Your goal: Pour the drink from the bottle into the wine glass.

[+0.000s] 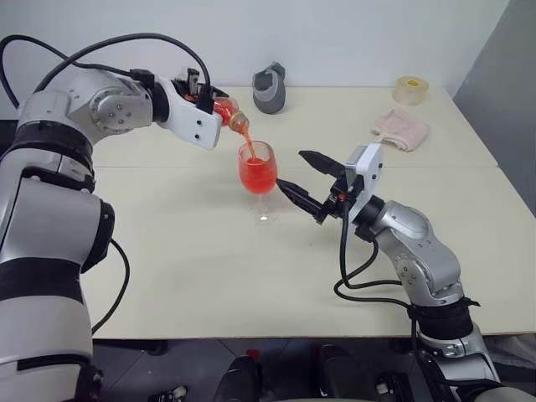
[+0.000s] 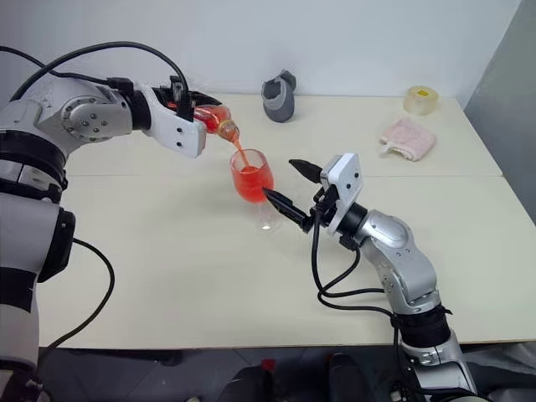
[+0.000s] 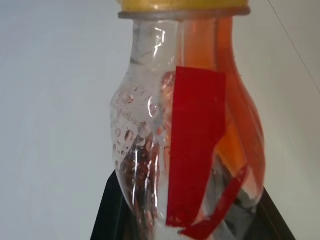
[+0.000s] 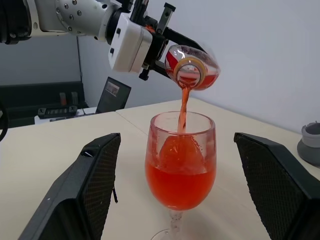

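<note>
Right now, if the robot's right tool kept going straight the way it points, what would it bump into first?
Most likely the wine glass. The right tool is open, with both black fingers just short of the glass, aimed right at it. It would probably meet the bowl or the stem first, though the gap is hard to judge.

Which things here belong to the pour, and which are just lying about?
In the job: bottle in the left gripper, drink, wine glass, open right gripper beside it.
Lying about: grey cup, tape roll, pink cloth.
</note>
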`<state>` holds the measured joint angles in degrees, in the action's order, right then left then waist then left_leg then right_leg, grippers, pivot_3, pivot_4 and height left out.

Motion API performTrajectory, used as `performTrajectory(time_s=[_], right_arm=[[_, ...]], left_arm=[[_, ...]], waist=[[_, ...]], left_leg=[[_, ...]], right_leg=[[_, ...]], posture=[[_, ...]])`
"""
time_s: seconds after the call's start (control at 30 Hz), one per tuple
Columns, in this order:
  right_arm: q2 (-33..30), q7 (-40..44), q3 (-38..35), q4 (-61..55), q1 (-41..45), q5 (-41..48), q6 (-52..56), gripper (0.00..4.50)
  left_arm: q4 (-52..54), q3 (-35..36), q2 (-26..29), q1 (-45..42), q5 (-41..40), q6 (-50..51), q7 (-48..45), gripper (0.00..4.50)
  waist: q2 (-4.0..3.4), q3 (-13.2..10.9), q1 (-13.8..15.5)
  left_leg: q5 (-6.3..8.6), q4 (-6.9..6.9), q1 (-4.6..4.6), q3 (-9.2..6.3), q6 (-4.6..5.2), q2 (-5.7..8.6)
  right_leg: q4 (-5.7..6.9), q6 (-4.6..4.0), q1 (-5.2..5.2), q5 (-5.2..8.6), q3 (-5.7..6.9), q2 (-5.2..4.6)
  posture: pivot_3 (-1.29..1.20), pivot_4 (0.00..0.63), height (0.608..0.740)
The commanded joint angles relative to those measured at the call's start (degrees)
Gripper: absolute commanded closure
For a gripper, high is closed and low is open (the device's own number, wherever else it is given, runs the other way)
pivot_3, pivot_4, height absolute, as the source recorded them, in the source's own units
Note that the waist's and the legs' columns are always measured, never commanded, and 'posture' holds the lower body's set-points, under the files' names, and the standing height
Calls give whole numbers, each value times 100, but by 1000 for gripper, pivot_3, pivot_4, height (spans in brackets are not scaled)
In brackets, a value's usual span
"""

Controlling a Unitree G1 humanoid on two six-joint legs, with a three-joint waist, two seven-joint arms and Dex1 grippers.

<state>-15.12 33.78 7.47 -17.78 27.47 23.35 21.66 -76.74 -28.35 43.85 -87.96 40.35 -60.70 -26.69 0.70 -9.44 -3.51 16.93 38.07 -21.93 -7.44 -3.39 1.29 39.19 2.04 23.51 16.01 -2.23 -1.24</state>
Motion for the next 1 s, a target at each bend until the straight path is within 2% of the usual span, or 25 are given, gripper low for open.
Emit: performTrajectory(time_s=[0.03, 0.27, 0.43, 0.67, 0.8, 1.0], right_arm=[[-18, 33, -133, -116, 62, 33, -122, 605], [-30, 35, -128, -137, 24, 25, -125, 605], [-41, 58, -119, -185, -5, 57, -102, 605], [-264, 294, -26, -484, -110, 86, -82, 605], [-628, 708, 102, -727, -470, 76, -211, 605], [-1056, 1239, 192, -1031, -1104, 146, -401, 605]], left_arm=[[15, 539, -99, 112, -788, 15, -778, 3472], [181, 1655, -439, 499, -2374, 790, -2707, 3472], [401, 2196, -534, 668, -3003, 1502, -3081, 3472], [1115, 3027, -665, 1250, -3889, 3021, -2628, 3472], [2341, 3505, -917, 2351, -4442, 4144, -2074, 3472], [4552, 4101, -1359, 4077, -4955, 5915, -689, 3472]], waist=[[0, 0, -3], [0, 0, -76], [0, 0, -149], [0, 1, -165], [1, 4, -158], [3, 4, -138]], left_leg=[[0, 0, 0, 1, 0, 0], [-2, 1, 1, 0, -3, -1], [-2, 2, 2, -3, -3, -1], [-2, 7, 6, -12, -3, -2], [-4, 8, 9, -26, -6, -2], [-4, 11, 3, -26, -7, -6]], right_leg=[[1, 0, 0, 0, 0, 0], [7, 0, 1, 0, 0, 0], [17, 2, 2, 1, 1, 0], [33, 6, 7, 4, -4, -1], [37, 7, 8, 5, -9, -5], [43, 7, 18, 4, -15, -9]], posture=[[0, 150, 740], [0, 150, 740], [0, 150, 740], [0, 150, 740], [0, 150, 740], [0, 150, 740]])
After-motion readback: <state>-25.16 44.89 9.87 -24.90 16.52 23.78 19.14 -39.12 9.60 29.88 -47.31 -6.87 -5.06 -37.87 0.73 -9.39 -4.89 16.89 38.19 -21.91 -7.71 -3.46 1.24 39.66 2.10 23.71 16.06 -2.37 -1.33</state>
